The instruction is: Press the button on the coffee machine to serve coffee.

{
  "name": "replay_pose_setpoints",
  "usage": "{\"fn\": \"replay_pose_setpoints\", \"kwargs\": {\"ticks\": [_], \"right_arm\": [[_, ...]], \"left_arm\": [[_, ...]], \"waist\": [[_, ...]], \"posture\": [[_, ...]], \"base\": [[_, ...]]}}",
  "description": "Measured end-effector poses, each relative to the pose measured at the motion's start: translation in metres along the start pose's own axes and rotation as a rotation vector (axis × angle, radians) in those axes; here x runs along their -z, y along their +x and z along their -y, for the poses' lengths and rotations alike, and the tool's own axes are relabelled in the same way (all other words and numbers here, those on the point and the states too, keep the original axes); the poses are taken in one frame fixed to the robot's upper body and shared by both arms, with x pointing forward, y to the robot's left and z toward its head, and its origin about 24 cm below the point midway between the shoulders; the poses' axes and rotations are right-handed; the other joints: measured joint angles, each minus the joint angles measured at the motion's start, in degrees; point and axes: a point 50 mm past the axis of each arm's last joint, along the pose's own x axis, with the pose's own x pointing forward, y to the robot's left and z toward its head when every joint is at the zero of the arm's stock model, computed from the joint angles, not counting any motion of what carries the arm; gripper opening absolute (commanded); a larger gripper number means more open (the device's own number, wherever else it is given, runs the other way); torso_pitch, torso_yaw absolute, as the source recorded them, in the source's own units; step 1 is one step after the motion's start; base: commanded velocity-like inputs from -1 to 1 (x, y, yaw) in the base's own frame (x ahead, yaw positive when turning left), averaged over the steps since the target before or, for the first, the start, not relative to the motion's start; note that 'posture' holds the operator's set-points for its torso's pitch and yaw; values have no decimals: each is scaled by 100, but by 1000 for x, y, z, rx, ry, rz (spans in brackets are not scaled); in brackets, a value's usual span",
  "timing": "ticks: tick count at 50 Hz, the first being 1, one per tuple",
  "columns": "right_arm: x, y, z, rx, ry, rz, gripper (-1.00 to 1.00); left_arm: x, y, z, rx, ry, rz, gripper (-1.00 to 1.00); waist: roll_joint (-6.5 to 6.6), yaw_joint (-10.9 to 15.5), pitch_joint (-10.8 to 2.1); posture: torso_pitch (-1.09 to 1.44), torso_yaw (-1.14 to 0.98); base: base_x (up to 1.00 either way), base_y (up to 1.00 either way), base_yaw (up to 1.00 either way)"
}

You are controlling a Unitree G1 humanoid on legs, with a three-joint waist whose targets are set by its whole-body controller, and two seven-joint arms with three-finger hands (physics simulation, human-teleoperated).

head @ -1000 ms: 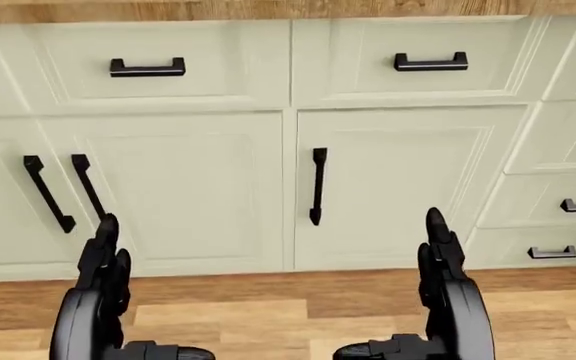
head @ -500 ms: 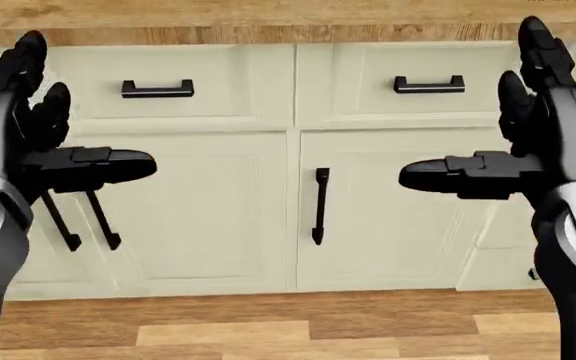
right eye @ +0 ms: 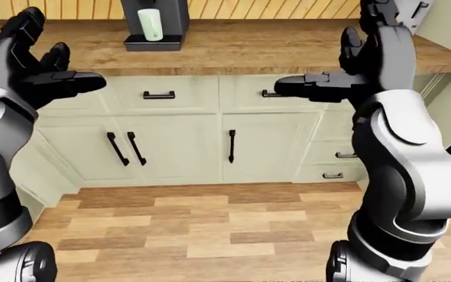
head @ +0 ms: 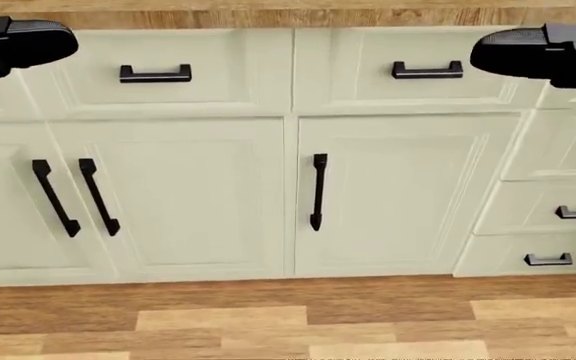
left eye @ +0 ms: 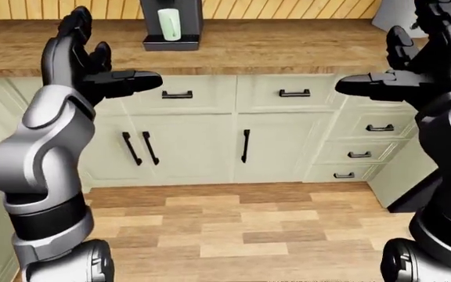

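The dark coffee machine [left eye: 170,23] stands on the wooden counter [left eye: 273,47] at the top of the left-eye view, with a pale green cup [left eye: 170,24] on its drip tray. Its upper part and the button are cut off by the frame. My left hand [left eye: 92,64] is raised at the left, open, fingers up and thumb pointing right, well short of the machine. My right hand [right eye: 351,61] is raised at the right, open and empty too. In the head view only the two thumbs show at the top corners.
Pale green cabinet doors [head: 168,195] and drawers with black handles [head: 318,191] run under the counter. A drawer stack [left eye: 362,138] sits at the right. Wooden plank floor [left eye: 241,229] lies between me and the cabinets. A grey object [left eye: 394,14] stands at the counter's right end.
Both hands have risen from near the floor level to counter height, leaving the head view except for the thumbs. The head view has tilted slightly.
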Motion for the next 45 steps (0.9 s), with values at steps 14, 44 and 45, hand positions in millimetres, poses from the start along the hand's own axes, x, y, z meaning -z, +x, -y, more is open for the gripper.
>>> {"fn": "replay_pose_setpoints", "kwargs": {"ticks": [14, 44, 45], "right_arm": [[4, -1, 1, 4, 11, -29, 100], [-2, -2, -3, -10, 6, -7, 100], [-1, -2, -2, -7, 7, -10, 100]], "left_arm": [[-8, -2, 6, 28, -12, 25, 100], [-12, -2, 4, 18, -13, 42, 100], [-12, -2, 5, 21, -13, 46, 100]], "waist": [[121, -98, 72], [24, -67, -15], [105, -90, -20]], "posture": [[0, 0], [0, 0], [0, 0]], "base": [[31, 4, 0], [36, 16, 0], [27, 43, 0]]}}
